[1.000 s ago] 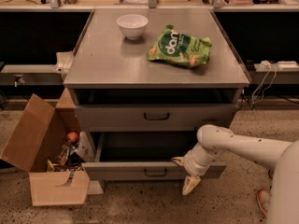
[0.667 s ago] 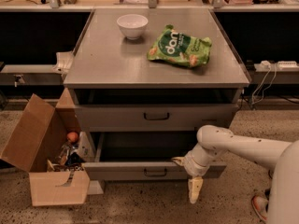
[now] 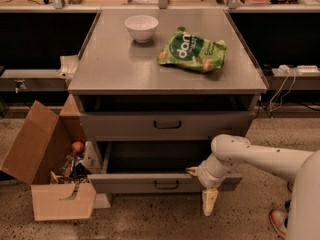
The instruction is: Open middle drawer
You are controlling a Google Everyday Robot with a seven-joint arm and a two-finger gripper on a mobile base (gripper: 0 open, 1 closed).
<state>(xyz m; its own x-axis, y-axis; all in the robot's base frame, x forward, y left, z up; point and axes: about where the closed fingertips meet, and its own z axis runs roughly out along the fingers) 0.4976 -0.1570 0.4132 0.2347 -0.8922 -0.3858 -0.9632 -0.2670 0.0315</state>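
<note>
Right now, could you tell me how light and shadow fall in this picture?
Camera view: warm light, dull sheen on the cabinet top; the open middle drawer is shadowed inside; the gripper, low before that drawer's right end, is lit.

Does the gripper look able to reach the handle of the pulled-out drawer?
Probably yes: the gripper hangs low, right of the handle on the middle drawer, with nothing between them.

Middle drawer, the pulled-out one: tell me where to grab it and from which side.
Take the middle drawer by the dark bar handle at the centre of its front, coming straight from the front: the bar lies level and stands off the panel. The gripper hangs by the front's right end.
</note>
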